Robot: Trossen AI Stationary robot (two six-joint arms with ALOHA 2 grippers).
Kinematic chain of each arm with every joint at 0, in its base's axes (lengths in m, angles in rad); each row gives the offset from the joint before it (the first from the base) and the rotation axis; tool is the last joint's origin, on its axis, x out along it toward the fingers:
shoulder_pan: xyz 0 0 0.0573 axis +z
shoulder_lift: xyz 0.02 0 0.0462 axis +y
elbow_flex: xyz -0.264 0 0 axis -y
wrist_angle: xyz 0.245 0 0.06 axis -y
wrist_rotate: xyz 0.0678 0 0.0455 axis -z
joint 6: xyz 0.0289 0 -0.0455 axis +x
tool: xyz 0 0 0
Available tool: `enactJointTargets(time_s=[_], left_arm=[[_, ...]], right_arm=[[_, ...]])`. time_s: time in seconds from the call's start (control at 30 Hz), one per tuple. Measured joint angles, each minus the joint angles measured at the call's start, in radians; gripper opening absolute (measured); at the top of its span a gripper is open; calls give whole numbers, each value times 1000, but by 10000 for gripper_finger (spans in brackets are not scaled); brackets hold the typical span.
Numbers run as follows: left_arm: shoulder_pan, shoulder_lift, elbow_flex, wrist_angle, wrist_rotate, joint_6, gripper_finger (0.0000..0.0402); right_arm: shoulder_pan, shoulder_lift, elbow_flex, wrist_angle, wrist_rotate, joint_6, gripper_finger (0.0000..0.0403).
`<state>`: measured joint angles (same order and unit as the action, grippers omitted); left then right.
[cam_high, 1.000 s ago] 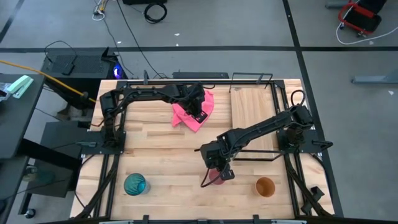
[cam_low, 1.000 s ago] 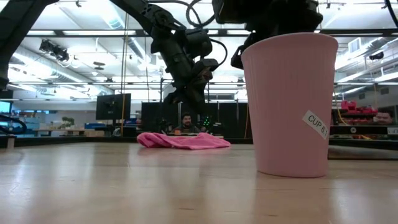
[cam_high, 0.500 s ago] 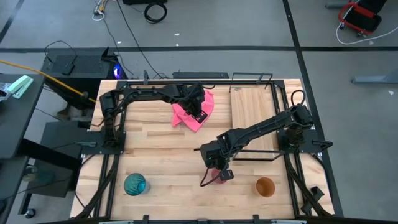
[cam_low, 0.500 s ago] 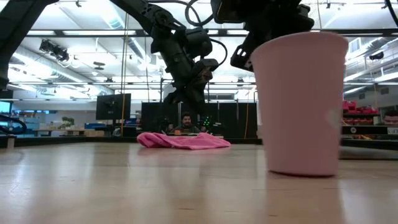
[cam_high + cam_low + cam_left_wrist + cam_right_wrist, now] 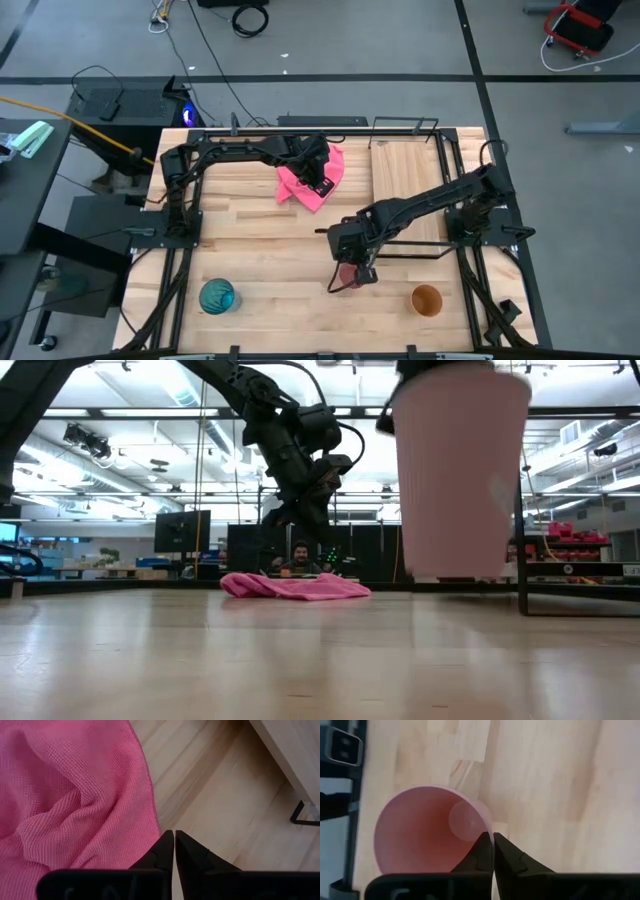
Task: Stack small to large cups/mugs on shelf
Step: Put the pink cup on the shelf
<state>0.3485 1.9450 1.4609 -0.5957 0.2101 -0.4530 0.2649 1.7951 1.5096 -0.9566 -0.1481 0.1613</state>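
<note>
The pink cup (image 5: 460, 470) hangs above the table near its front middle, with my right gripper (image 5: 493, 837) shut on it; from above the cup (image 5: 345, 276) shows under that gripper (image 5: 354, 270). An orange cup (image 5: 427, 299) stands upright at the front right and a teal cup (image 5: 217, 296) at the front left. The shelf (image 5: 405, 190), a light-wood board in a black wire frame, stands at the far right. My left gripper (image 5: 173, 837) hovers shut over the edge of a pink cloth (image 5: 312, 180) at the far middle. My right gripper pinches the pink cup's rim (image 5: 487, 826) on one side, one finger inside the cup and one outside. The fingers come from above, pointing down. The cup hangs upright below them, its base (image 5: 455, 573) clear of the table.
The pink cloth (image 5: 292, 586) lies crumpled on the far middle of the table. Black frame rails run along the table's left and right edges. Bare tabletop (image 5: 270, 260) lies between the cups and the cloth.
My right gripper has shut on the pink cup's rim and gone up. The cup, which stood on the table a second ago, is lifted clear and stays upright.
</note>
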Motion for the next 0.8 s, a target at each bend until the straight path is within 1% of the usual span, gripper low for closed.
enactJointTargets(time_s=[0.23,0.33,0.47,0.63,0.8], left_arm=[[0,0,0,0,-7,-7,17],[0,0,0,0,-7,-7,17],[0,0,0,1,-7,-7,22],[0,0,0,1,-7,-7,22],[0,0,0,2,-7,-6,14]], right_arm=[[0,-149,46,-63,33,35,3],[-10,-204,69,-109,43,74,2],[-34,-273,109,-201,47,133,2],[-69,-329,180,-340,122,185,2],[-124,-346,250,-497,166,206,2]])
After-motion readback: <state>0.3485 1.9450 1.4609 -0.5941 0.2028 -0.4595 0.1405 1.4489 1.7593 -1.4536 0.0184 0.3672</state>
